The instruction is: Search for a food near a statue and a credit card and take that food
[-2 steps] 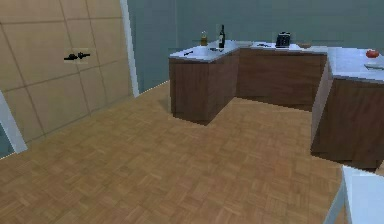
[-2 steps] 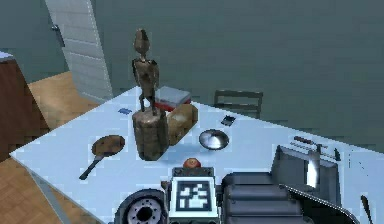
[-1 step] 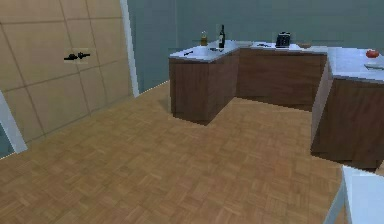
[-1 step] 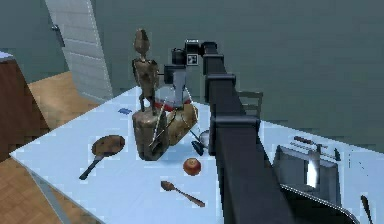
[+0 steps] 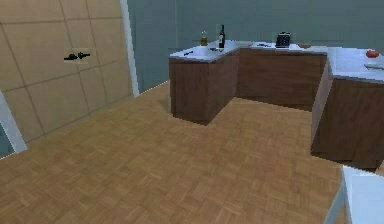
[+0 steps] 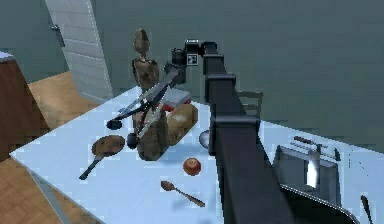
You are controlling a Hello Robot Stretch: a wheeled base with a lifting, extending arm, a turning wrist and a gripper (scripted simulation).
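— We're at the tabletop (image 6: 130, 190): nearest, a red round fruit (image 6: 192, 165), then a bread loaf (image 6: 178, 122) beside the wooden statue (image 6: 145, 65).
— Search looks done; taking is left. Our tool (image 6: 122, 120) is near the bread loaf, and we cannot tell whether it holds anything.

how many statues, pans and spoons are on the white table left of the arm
statue: 1
pan: 1
spoon: 1
total: 3
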